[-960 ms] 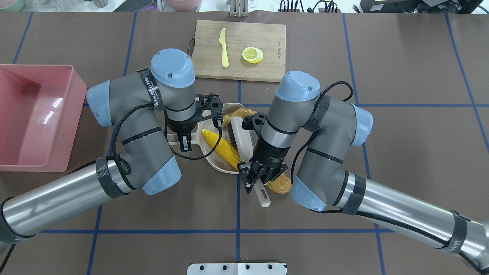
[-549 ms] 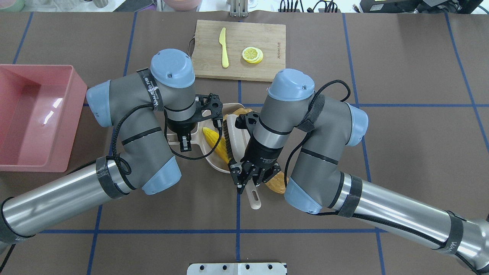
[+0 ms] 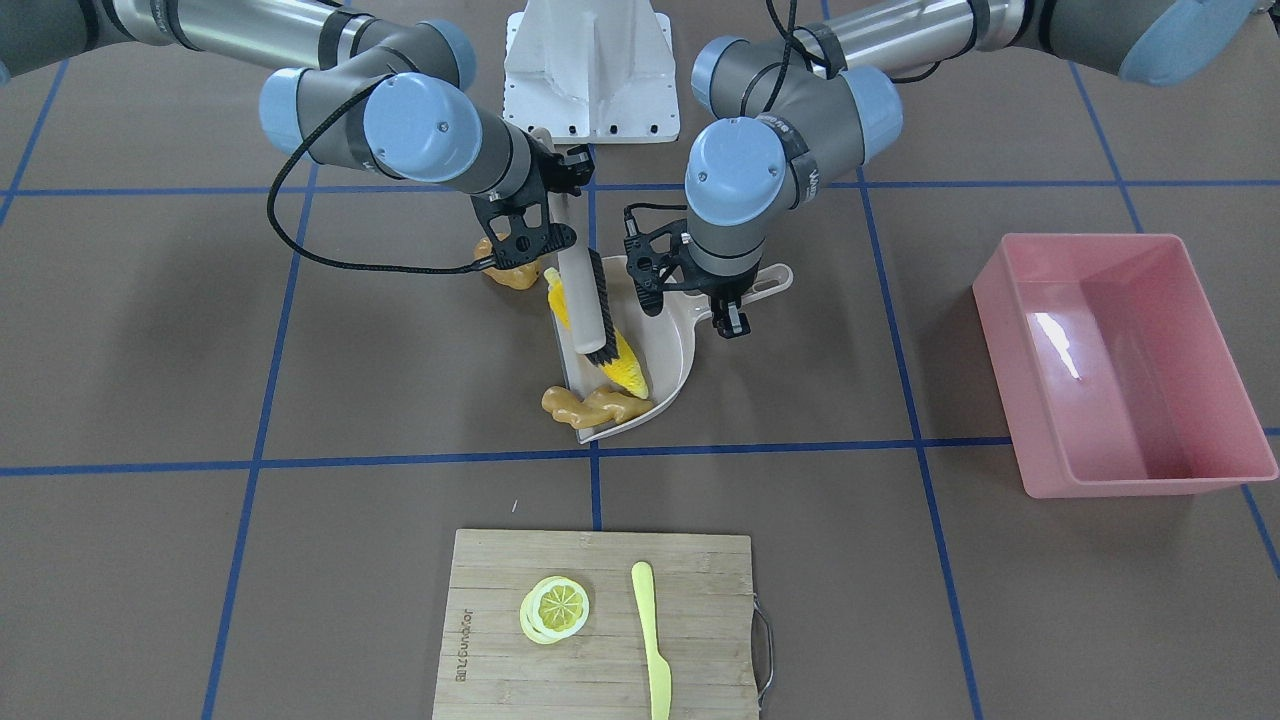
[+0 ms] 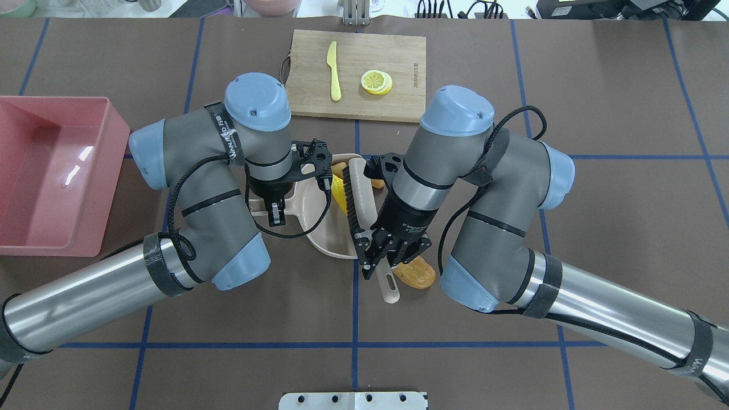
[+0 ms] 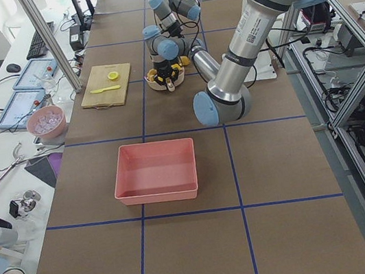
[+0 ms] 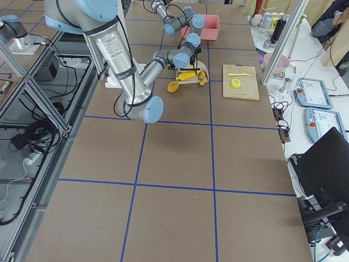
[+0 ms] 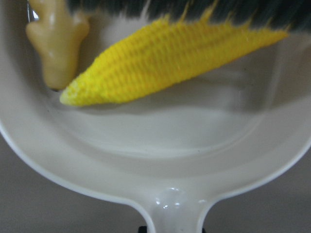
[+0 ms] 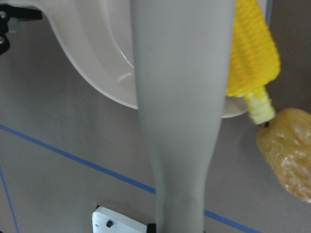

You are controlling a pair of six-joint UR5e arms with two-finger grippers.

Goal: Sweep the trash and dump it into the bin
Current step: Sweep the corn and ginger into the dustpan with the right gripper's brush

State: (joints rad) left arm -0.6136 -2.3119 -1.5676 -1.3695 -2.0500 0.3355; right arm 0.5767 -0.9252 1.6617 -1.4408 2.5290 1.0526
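My left gripper (image 4: 277,212) is shut on the handle of the beige dustpan (image 4: 319,219), which lies flat on the table. The yellow corn cob (image 4: 339,192) lies in the pan at its open edge, and the left wrist view (image 7: 170,63) shows it against the dark bristles. The tan ginger root (image 3: 590,405) lies at the pan's far corner. My right gripper (image 4: 376,266) is shut on the handle of the brush (image 4: 356,193), which is held above the corn. The brown-orange potato (image 4: 416,274) lies on the table beside the right gripper, outside the pan. The pink bin (image 4: 51,171) stands at the left.
A wooden cutting board (image 4: 393,62) with a yellow knife (image 4: 333,71) and lemon slices (image 4: 376,81) lies just beyond the dustpan. The two wrists are close together over the pan. A white base plate (image 4: 353,400) sits at the near edge.
My right arm moved the brush slightly left over the corn, then raised it a little. The corn shifted toward the pan's open edge. The left arm, dustpan and potato stayed put.
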